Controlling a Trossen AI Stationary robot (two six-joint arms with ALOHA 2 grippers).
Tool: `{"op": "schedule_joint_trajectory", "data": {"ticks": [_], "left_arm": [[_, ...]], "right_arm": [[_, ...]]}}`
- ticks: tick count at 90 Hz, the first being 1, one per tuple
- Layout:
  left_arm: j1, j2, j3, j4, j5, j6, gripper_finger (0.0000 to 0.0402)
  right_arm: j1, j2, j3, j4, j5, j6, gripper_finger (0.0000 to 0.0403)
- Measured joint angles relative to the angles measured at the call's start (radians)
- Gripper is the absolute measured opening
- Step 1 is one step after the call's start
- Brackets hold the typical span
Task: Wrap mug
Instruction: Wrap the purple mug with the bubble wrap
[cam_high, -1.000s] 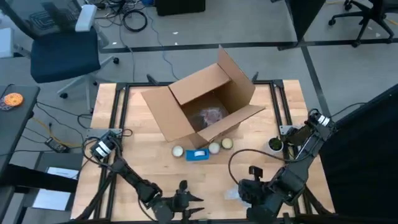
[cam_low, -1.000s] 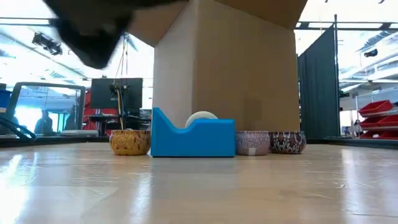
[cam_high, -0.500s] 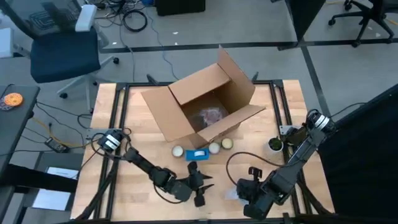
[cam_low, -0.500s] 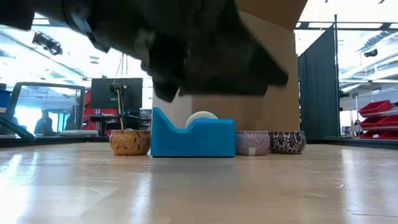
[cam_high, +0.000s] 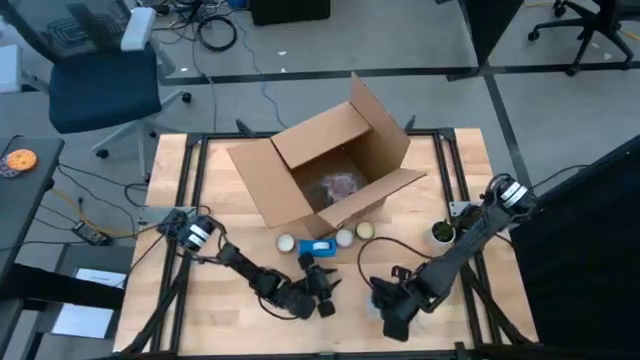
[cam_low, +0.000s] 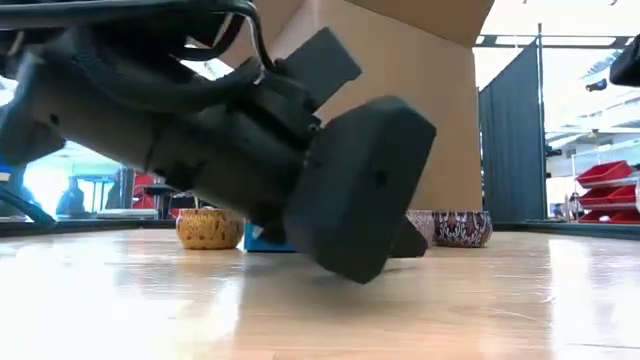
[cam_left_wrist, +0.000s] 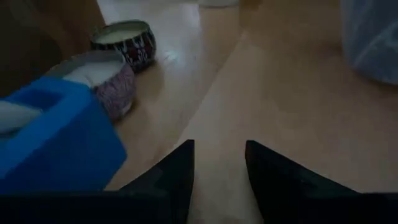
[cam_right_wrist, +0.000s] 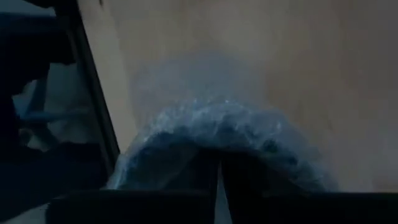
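Observation:
A sheet of clear bubble wrap (cam_high: 371, 308) lies on the wooden table near its front edge. My right gripper (cam_high: 386, 304) is low over it and shut on it. A small white pot with a plant stands on its base at the table's right side, beside the right arm. My left gripper (cam_high: 324, 291) is open with nothing between its fingers. It hovers just above the table, on the near side of the blue tape dispenser (cam_high: 318, 248). In the low view the left arm (cam_low: 250, 140) fills most of the picture. My right gripper is shut on the bubble wrap, which bulges up in a hump (cam_right_wrist: 217, 127) over the fingertips. The fingers themselves hide which edge or fold they have. The rest of the wrap lies on the table.
An open cardboard box (cam_high: 325, 165) stands upright at the table's far middle. Three round tins (cam_high: 286, 243) (cam_high: 345, 237) (cam_high: 364, 230) stand in a row with the dispenser in front of it. Bare wood lies to the left and right of them.
My left arm has swung in from the table's near edge toward the blue dispenser and dropped low, and it now blocks the low view. My right gripper has shifted a little toward the table's left, over the bubble wrap.

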Motion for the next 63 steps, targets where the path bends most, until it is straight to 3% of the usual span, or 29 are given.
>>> {"op": "schedule_joint_trajectory", "data": {"ticks": [21, 34, 49, 63], "left_arm": [[0.021, 0.000, 0.000, 0.007, 0.000, 0.027, 0.0129], [0.030, 0.000, 0.000, 0.012, 0.000, 0.028, 0.0129], [0.030, 0.000, 0.000, 0.017, 0.001, 0.028, 0.0129], [0.030, 0.000, 0.000, 0.023, 0.001, 0.028, 0.0129]], "right_arm": [[0.008, -0.003, 0.133, -0.222, -0.028, -0.006, 0.0000], [0.025, 0.000, 0.132, -0.212, 0.045, -0.005, 0.0000], [0.037, 0.003, 0.064, -0.127, 0.214, 0.028, 0.0000], [0.034, 0.000, -0.017, -0.030, 0.199, 0.036, 0.0000]]}}
